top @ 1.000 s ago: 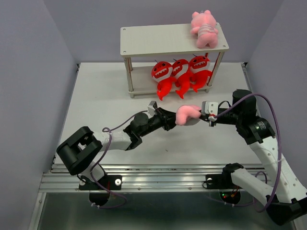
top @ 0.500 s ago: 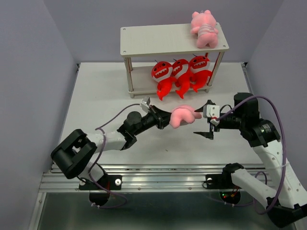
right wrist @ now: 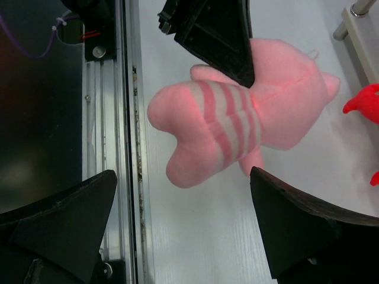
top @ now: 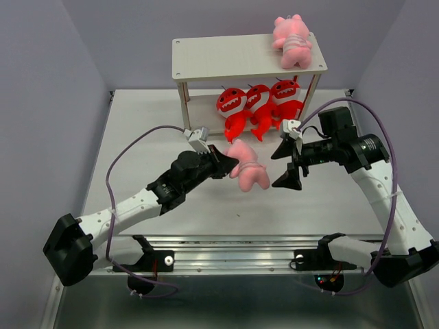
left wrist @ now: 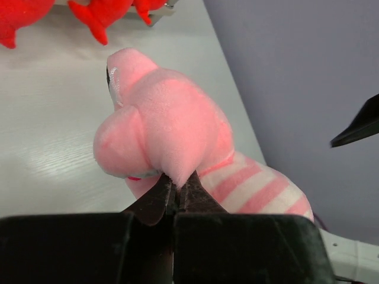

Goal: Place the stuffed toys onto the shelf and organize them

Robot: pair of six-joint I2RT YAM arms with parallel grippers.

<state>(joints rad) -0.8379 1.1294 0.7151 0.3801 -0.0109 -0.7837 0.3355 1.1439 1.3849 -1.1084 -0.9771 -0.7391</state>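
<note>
One fuzzy pink-striped plush toy (top: 247,173) sits pinched in the left gripper (top: 225,164) before the pale-board shelf (top: 226,58), right gripper (top: 285,166) spread wide.

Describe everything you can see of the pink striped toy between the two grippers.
The pink striped toy is a small, soft, fuzzy plush with alternating pale and deeper pink bands across its body, stubby limbs and a dark eye on its rounded head. It lies sideways in front of the shelf, apparently lifted off the table. The left gripper is shut on a pinch of its plush near the head. The right gripper stands open beside it, not touching.
</note>
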